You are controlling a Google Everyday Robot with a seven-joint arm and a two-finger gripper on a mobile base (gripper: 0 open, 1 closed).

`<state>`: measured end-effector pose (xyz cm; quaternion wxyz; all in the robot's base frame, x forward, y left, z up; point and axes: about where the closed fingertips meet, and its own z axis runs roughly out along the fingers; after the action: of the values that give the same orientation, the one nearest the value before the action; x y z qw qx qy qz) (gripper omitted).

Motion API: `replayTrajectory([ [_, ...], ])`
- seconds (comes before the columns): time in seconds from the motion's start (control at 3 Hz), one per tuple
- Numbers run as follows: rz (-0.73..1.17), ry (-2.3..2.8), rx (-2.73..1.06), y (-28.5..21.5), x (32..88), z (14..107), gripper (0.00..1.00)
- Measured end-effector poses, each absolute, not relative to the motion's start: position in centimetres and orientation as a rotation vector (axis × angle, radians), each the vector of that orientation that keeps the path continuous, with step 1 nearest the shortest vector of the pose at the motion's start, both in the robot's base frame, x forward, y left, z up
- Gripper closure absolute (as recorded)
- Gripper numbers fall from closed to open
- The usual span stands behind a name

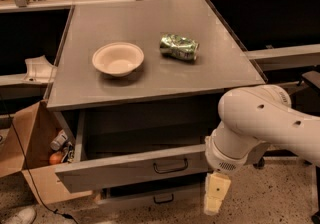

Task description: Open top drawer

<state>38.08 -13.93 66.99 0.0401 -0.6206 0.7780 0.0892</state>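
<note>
Two drawer fronts are seen under the desk (227,65); which one is the top drawer?

The top drawer (125,170) is the upper, taller one, with a dark loop handle (170,166) at the centre of its panel. It stands open, drawn well forward of the desk edge, and its inside is in shadow. The lower drawer (135,201) is seen just beneath it, only slightly forward.

Where is the gripper placed?

The gripper (216,195) is found at the right end of the top drawer's front, pointed down toward the floor from the white arm (265,118). It is well apart from the handle. It is open; whether the panel is touched cannot be told.

What else is seen?

A pale bowl (117,58) and a crushed green can (179,47) are set near each other on the desk, apart, the can to the right. An open cardboard box (25,138) is placed on the floor at the left, beside the drawer.
</note>
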Motion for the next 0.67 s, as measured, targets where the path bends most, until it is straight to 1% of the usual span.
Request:
replayTrajectory([
  [0.67, 0.329, 2.382, -1.934, -14.4, 36.5, 67.7, 0.00],
])
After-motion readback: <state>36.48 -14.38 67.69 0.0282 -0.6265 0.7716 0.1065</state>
